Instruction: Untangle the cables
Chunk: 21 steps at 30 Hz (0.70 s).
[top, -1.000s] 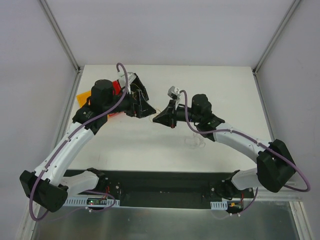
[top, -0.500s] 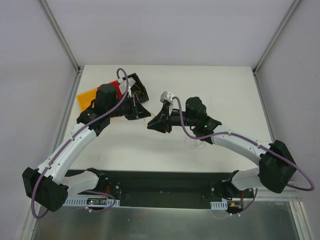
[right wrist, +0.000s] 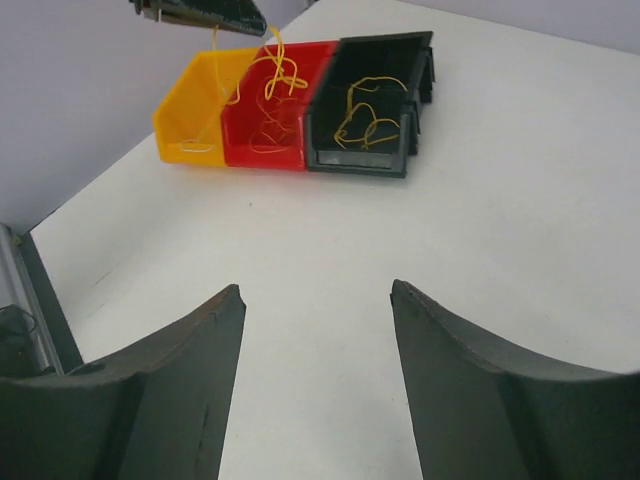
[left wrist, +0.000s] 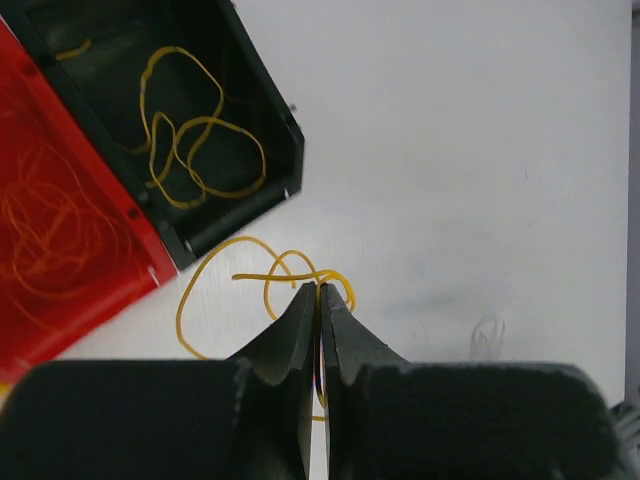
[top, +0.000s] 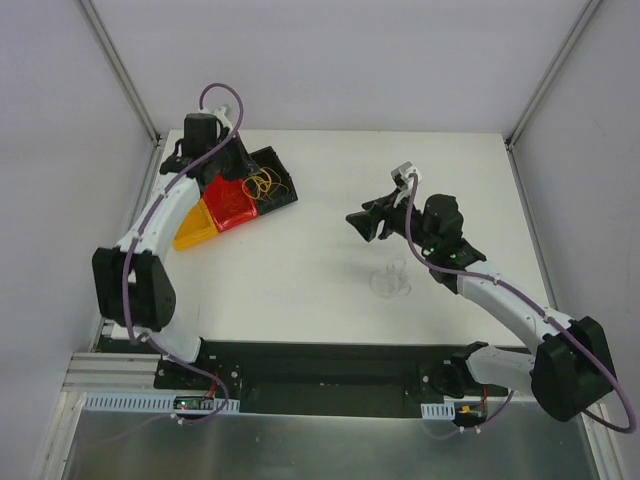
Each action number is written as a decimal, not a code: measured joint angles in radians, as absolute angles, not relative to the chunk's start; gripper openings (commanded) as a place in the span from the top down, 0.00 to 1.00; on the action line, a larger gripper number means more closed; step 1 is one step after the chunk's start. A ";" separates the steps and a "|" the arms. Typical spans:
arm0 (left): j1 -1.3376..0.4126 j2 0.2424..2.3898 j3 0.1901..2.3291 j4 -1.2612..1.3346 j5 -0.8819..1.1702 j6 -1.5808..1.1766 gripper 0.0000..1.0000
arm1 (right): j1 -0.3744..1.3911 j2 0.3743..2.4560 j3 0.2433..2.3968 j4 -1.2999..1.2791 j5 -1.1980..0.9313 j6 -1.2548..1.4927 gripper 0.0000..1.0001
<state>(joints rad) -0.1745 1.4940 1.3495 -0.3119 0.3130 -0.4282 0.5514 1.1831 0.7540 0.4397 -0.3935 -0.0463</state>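
Over the far-left bins, left gripper [left wrist: 320, 298] is pinched shut on a dangling yellow cable loop [left wrist: 215, 262]; other cables [left wrist: 220, 119] lie in black bin [left wrist: 255, 70]. Empty right gripper [right wrist: 315, 290] gapes wide. Risk: hair-thin wire slips out or snags binned loops, retangling.

Wide and bare across the middle of the table [top: 300, 280], from the black bin [top: 284, 178] to the right gripper [top: 365, 222]. Blocked at far left by the touching row of yellow bin [top: 190, 235], red bin [top: 226, 214] and black bin, under the left arm [top: 165, 205]. Above the bins, crowded by the left gripper [right wrist: 200, 14] and its dangling yellow wire [right wrist: 272, 62]. Near the right arm [top: 500, 300], a clear plastic object [top: 392, 283].
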 measured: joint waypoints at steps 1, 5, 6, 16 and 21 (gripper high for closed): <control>-0.150 1.568 1.402 -0.310 0.324 -0.428 1.00 | 0.535 1.178 0.743 0.442 -0.388 -0.040 0.37; -0.094 1.846 1.618 -0.311 0.365 -0.433 1.00 | 0.477 1.161 0.701 0.459 -0.388 -0.006 0.37; -0.089 1.895 1.658 -0.311 0.370 -0.434 0.97 | 0.468 1.159 0.696 0.465 -0.389 0.000 0.37; -0.070 2.121 1.788 -0.339 0.396 -0.455 0.43 | 0.414 1.151 0.682 0.496 -0.413 0.029 0.37; -0.070 1.950 1.643 -0.342 0.387 -0.449 0.41 | 0.414 1.168 0.682 0.505 -0.413 0.050 0.37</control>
<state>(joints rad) -0.0704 1.9499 1.6428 -0.3420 0.3866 -0.4488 0.4137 1.1679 0.6823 0.5049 -0.4133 0.0498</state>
